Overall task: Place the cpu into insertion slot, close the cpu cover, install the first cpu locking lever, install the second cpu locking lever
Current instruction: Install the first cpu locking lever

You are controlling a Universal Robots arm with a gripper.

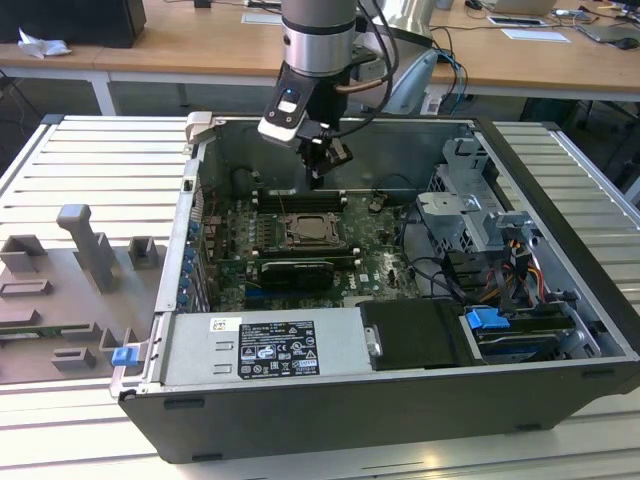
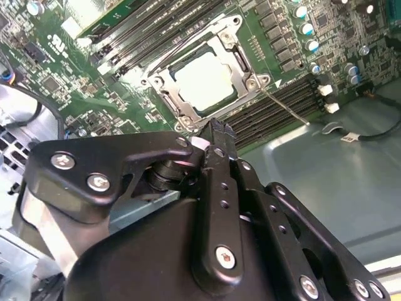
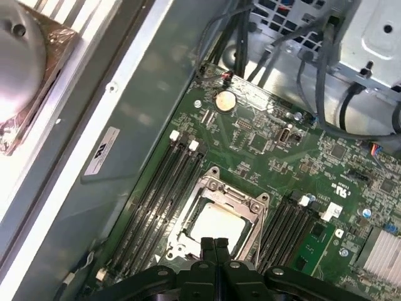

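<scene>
In the first wrist view the gripper point(image 3: 214, 244), fingers together and holding nothing, hangs over one edge of the slot point(image 3: 178, 246). The cpu point(image 3: 218, 222) sits inside it, just beneath the fingertips, framed by the flat-lying cover point(image 3: 241, 199).

The arm point(image 1: 318, 20) comes down steeply over the far side of the open computer case in the exterior view. Its silver-and-black wrist point(image 1: 316, 70) stands nearly upright. The tool point(image 1: 322, 168) hangs below the wrist and points down, tilted slightly toward the exterior view's right. In both wrist views the tool point(image 2: 216, 133) point(image 3: 213, 246) shows black linkages point(image 2: 125, 166) fixed with silver screws. Its two fingers point(image 3: 207, 248) lie pressed together along a thin seam, with nothing gripped between them.
</scene>
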